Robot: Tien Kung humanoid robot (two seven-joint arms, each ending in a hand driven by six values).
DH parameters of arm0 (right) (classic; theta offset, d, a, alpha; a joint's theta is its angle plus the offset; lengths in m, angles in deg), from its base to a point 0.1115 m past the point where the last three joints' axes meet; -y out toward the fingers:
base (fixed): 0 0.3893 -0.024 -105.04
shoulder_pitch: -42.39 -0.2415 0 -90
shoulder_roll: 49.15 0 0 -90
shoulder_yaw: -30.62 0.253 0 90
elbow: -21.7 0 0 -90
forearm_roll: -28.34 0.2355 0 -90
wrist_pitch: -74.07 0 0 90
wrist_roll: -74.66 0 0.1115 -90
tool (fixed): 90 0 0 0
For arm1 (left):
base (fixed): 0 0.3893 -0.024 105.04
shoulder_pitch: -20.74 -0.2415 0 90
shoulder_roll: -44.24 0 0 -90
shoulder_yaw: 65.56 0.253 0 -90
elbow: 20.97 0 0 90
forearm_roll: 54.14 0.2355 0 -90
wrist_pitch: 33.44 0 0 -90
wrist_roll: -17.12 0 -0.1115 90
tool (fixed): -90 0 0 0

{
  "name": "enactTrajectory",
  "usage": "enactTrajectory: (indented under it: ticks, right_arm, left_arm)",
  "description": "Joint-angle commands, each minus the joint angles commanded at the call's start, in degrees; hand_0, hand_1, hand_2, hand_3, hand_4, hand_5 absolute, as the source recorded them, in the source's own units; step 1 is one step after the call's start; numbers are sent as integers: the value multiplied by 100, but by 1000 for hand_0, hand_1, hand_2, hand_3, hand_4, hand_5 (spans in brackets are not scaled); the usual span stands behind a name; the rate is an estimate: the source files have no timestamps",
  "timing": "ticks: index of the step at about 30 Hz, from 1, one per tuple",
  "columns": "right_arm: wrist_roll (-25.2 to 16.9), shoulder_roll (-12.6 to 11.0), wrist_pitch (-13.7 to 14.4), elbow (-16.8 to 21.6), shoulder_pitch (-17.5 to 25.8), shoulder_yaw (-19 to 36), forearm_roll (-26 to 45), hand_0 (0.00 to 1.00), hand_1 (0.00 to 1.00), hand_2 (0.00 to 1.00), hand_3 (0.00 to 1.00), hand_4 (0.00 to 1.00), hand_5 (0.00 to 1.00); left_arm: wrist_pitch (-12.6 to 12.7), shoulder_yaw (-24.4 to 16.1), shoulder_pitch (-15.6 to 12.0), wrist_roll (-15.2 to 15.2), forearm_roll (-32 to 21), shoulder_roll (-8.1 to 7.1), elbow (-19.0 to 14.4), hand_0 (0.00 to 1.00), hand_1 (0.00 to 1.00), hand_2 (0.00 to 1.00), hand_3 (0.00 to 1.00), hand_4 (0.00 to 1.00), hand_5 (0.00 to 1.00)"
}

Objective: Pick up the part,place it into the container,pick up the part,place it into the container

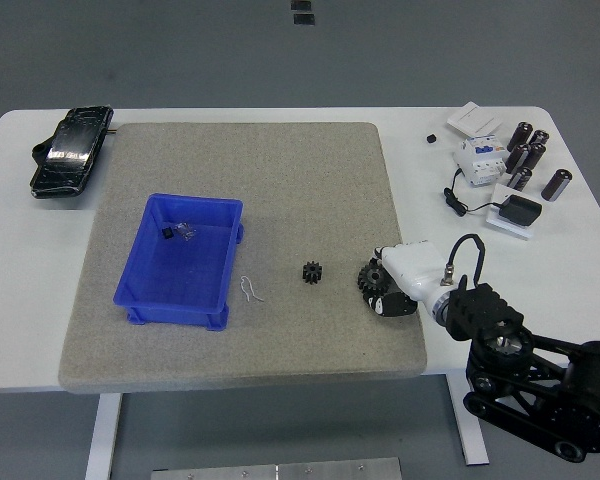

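Note:
A small black gear (313, 271) lies on the grey mat right of the blue container (148, 293). A small white wire clip (250, 289) lies beside the container's right wall. Inside the container sit a tiny black part (166, 234) and a small clear part (187, 232). My right hand (382, 285) comes in from the lower right. Its fingers rest over a larger dark gear (368, 276) at the mat's right edge. Whether they grip the gear is not visible. The left arm is out of view.
A black case (70, 152) lies at the far left of the table. At the far right are white electrical parts (480, 155), several dark cylinders (533, 155), a black adapter (522, 210) with cable, and a small black cube (431, 137).

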Motion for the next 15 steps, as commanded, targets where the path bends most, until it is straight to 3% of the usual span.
enactTrajectory:
  ticks: [8,15]
  right_arm:
    - [-47,163,128,183,-307,-105,12,238,380,447,565,559,68]
    - [-126,872,238,154,-1040,-570,87,236,381,444,563,564,66]
  left_arm:
    - [4,2,0,1,-9,11,-2,680,635,605,586,652,279]
    - [3,-79,4,-54,104,5,-18,680,635,606,586,653,286]
